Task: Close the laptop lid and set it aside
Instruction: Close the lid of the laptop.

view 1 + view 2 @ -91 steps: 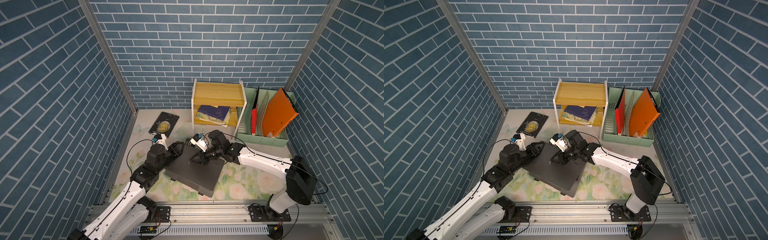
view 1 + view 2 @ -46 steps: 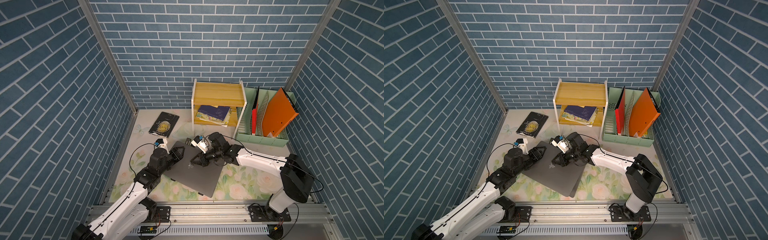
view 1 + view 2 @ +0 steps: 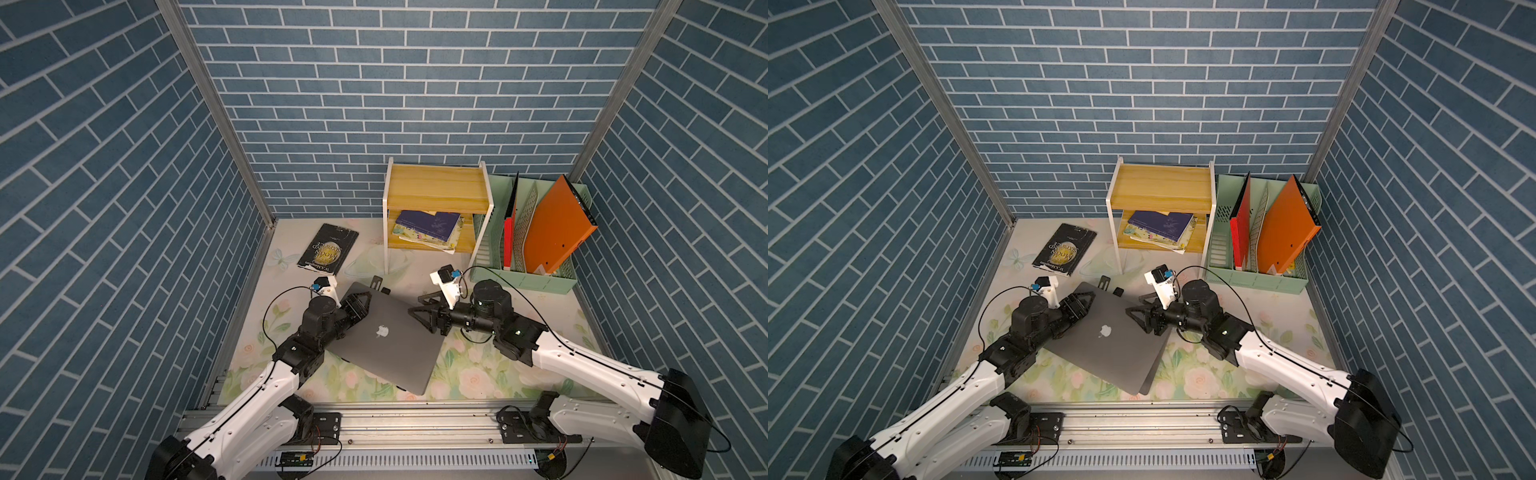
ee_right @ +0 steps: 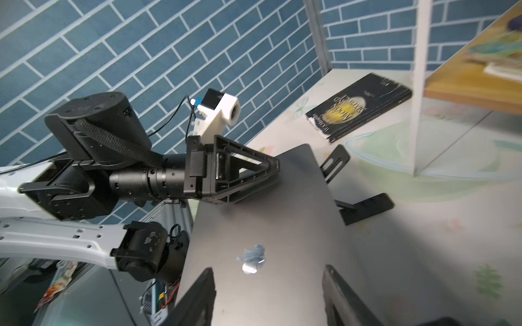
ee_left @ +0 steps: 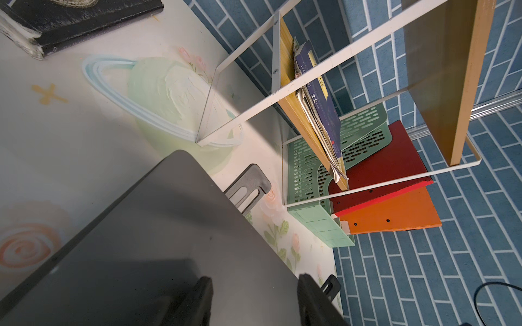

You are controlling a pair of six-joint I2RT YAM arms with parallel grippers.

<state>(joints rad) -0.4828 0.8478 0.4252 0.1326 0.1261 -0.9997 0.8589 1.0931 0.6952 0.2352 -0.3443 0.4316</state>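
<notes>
In both top views the laptop (image 3: pixel 395 361) lies on the flowered mat (image 3: pixel 478 365), lid (image 3: pixel 386 316) down and logo (image 3: pixel 382 331) up, between the two sets of fingers. The left gripper (image 3: pixel 365 305) sits at one side edge of the lid, fingers part-way apart. The right gripper (image 3: pixel 417 304) is at the opposite edge, fingertips just over it, jaws spread. A black stand (image 3: pixel 1104 282) pokes out from under the laptop's far corner, just beyond the left fingers, and a book (image 3: pixel 1064 249) lies further beyond it.

Left wrist view: the fingers (image 5: pixel 204 302) stand part-way apart, clamping nothing. The lid (image 5: pixel 158 240) fills the space under and ahead of them. One finger is over the lid, the other at its edge. The stand (image 5: pixel 248 185) is ahead of the fingertips, just off that edge.

Right wrist view: the fingers (image 4: pixel 201 299) are wide apart and hold nothing, with the lid (image 4: pixel 282 220) and its logo (image 4: pixel 252 261) lying ahead between them. Across the lid the left gripper (image 4: pixel 275 172) has its tips at the far edge; whether they press on it I cannot tell
</notes>
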